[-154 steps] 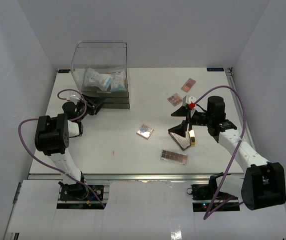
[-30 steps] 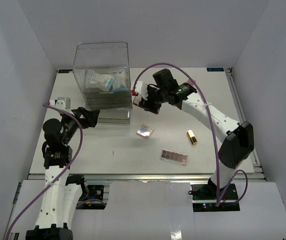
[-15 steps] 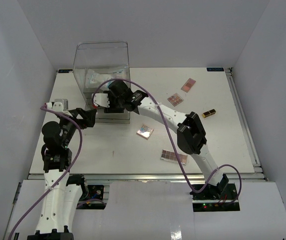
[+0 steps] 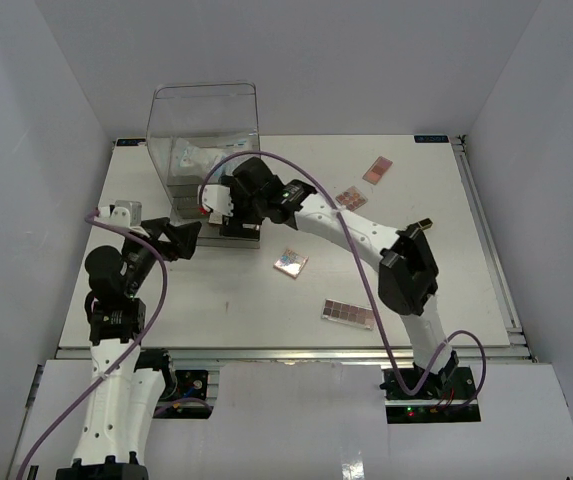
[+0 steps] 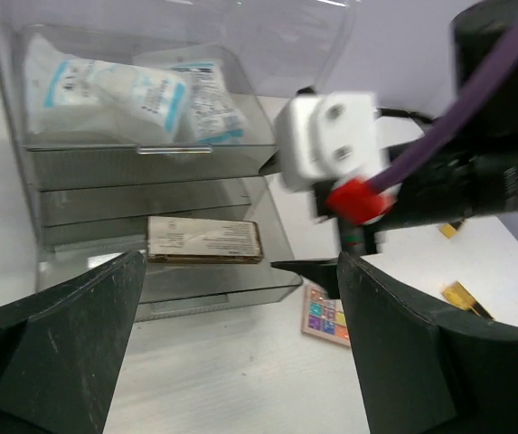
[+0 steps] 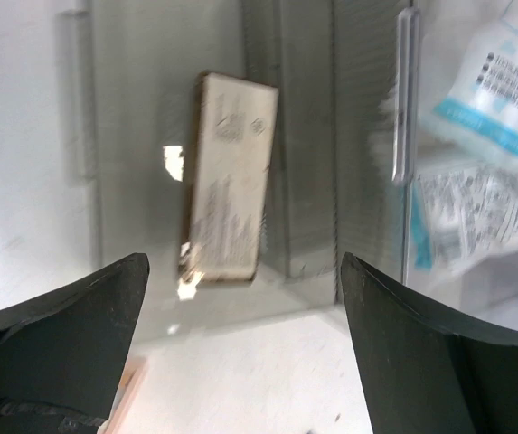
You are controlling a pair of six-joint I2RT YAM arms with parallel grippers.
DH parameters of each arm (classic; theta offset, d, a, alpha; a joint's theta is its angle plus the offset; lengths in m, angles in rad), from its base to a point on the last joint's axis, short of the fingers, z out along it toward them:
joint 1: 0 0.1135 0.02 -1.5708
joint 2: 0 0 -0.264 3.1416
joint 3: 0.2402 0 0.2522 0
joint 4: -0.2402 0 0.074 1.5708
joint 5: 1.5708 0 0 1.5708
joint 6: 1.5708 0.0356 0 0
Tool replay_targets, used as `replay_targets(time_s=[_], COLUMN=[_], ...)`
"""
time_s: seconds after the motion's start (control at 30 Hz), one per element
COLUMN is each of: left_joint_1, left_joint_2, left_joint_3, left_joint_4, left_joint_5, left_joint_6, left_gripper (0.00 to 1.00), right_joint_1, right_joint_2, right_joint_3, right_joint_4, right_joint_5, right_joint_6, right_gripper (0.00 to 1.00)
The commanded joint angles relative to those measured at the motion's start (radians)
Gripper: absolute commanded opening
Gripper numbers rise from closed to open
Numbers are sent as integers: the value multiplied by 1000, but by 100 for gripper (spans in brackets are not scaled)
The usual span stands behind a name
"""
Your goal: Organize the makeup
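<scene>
The right gripper [image 6: 243, 260] has its dark fingers [image 6: 60, 334] spread wide with nothing between them. It points down at the silver rectangular case [image 6: 227, 203], which lies flat in a smoky lower tier of the large clear plastic box [image 4: 203, 110]. In the overhead view the right arm stretches far across toward the upper left of the frame. Its elbow is right of centre and its gripper [image 4: 224, 212] is at the box's front.

The left gripper [image 5: 240, 260] is likewise wide and empty. It sits near the box at mid-left and faces the case. Clear blue-white packets [image 5: 105, 86] fill the box's upper compartment. Four small flat pink-brown eyeshadow palettes [image 4: 348, 313] lie scattered on the white table [image 4: 216, 310].

A short black-gold tube [image 4: 421, 226] is partly hidden behind the right arm. Exactly which tier holds the case is hard to make out.
</scene>
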Motion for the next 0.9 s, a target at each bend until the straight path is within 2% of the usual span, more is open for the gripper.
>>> replay_targets(time_s=[0.0, 0.07, 0.1, 0.17, 0.23, 0.37, 0.43, 0.53, 0.6, 0.7, 0.87], left_joint_1=[-2, -45, -80, -255, -426, -715, -840, -927, -957, -968, -968], left_joint_2=[80, 149, 175, 251, 320, 526, 696, 915, 1047, 1211, 1328], left_joint_3=[-18, -8, 11, 48, 98, 223, 345, 516, 597, 716, 825], left_joint_4=[122, 123, 98, 57, 11, -91, -172, -290, -344, -415, -450], left_joint_5=[228, 268, 249, 157, 15, -249, -361, -515, -576, -625, -707], left_joint_6=[-50, -61, -53, -32, 2, 56, 99, 155, 191, 224, 272], left_gripper=[98, 93, 92, 90, 90, 93, 96, 97, 98, 98, 98], right_joint_1=[-89, -199, -239, -363, -450, -611, -784, -941, -995, -1007, -1013], right_joint_2=[-269, -359, -432, -560, -721, -889, -951, -979, -990, -1001, -999], right_joint_3=[-79, -217, -275, -429, -606, -928, -1072, -1078, -1081, -1091, -1099], right_joint_4=[-182, -269, -276, -264, -212, -49, 79, 42, 42, 52, 59], right_joint_5=[-319, -597, -662, -769, -828, -884, -1003, -1050, -1089, -1089, -1073], right_joint_6=[84, 85, 88, 93, 117, 193, 304, 297, 308, 314, 320], right_gripper=[93, 93, 93, 93, 93, 94, 96, 97, 98, 98, 98])
